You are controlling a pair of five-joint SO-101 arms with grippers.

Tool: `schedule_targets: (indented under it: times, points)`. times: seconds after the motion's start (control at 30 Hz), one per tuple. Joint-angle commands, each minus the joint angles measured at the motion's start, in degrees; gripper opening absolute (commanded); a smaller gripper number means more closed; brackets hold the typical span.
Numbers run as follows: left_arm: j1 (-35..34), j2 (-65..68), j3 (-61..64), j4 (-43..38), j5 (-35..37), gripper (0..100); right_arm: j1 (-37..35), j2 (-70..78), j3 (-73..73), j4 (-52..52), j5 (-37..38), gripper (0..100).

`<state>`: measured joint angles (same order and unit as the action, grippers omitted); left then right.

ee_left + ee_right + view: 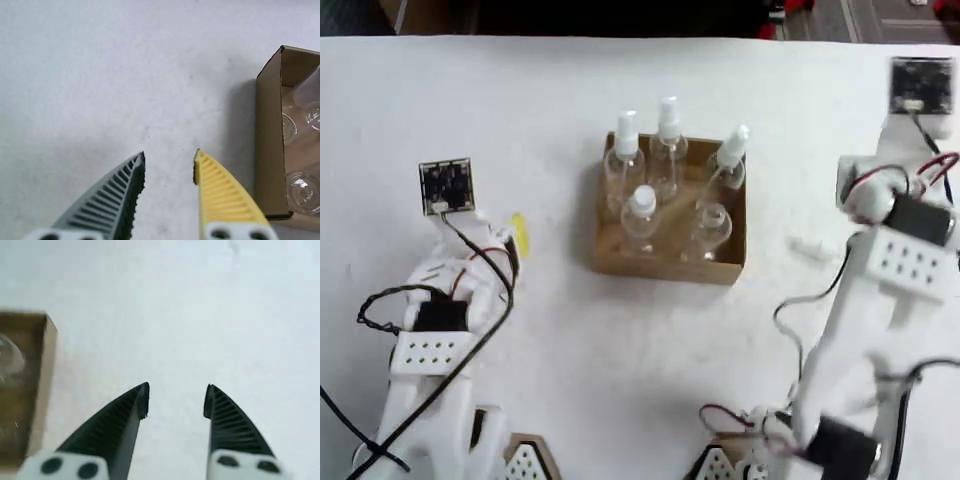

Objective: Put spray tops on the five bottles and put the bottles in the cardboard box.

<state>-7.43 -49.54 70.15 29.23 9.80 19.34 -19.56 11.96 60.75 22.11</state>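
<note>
The cardboard box (670, 262) stands mid-table with several clear bottles upright in it. Three bottles along its far side (667, 150) carry white spray tops, and the front left bottle (642, 215) has a plain white cap. I see no top on the front right bottle (710, 226). A small white piece (807, 247) lies on the table right of the box. My left gripper (169, 165) is open over bare table left of the box (267, 135); its yellow finger (519, 236) shows from above. My right gripper (175, 400) is open over bare table to the right of the box (42, 365).
The white table (550, 110) has free room on every side of the box. Both arm bases (720, 465) stand at the near edge. Beyond the far edge the floor is dark.
</note>
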Motion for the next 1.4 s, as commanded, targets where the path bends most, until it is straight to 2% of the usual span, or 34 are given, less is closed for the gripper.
schedule_targets:
  times: [0.0,0.13,0.23,0.7,0.87,1.13,1.37]
  points:
    - [0.48,-0.84,-0.44,-0.88,-0.53,15,1.36,9.63,-4.75,8.57,20.66,15.8]
    - [0.4,-0.92,-0.44,-0.88,-0.53,15,1.27,18.33,-4.66,12.09,40.18,15.6]
    - [0.4,-0.92,-0.44,-0.88,-0.53,15,1.27,24.48,-4.92,11.91,46.07,15.6]
    - [0.75,-0.92,-0.44,-0.97,-0.53,15,-0.57,32.31,-6.33,2.86,46.86,15.8]
    - [0.75,-0.92,-0.44,-1.05,-0.53,15,-1.36,35.12,-6.24,2.59,53.98,15.6]
    - [0.75,-0.92,-0.44,-1.32,-0.53,15,-1.63,38.64,-6.42,-0.4,54.59,15.4]
    - [0.57,-0.92,-0.53,-1.32,-0.62,15,-1.27,38.64,-6.42,-2.15,54.86,3.5]
